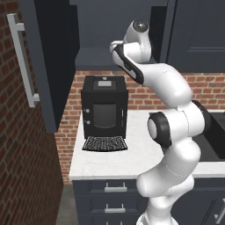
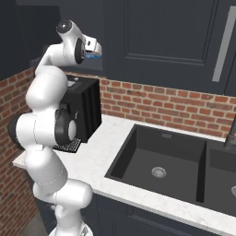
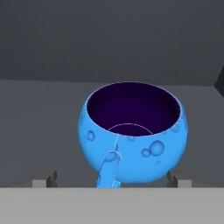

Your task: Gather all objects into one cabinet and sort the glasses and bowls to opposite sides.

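White marble counter (image 1: pixel 110 160), red brick wall (image 2: pixel 166 103), black coffee machine (image 1: pixel 104 112). Glossy blue cup (image 3: pixel 132 138) (bubble-dimpled, dark inside) sits on the grey cabinet shelf (image 3: pixel 39 127), between the spread-open gripper's (image 3: pixel 111 178) fingers.

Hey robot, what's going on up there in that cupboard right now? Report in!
Gripper open, fingertips either side of blue vessel, not closed on it. Vessel upright on cabinet shelf. Nothing in the way.

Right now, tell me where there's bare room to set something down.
Free: the white counter between the coffee machine and the sink, and the grey shelf on either side of the blue vessel. Crowded: right at the vessel, between the open jaws.
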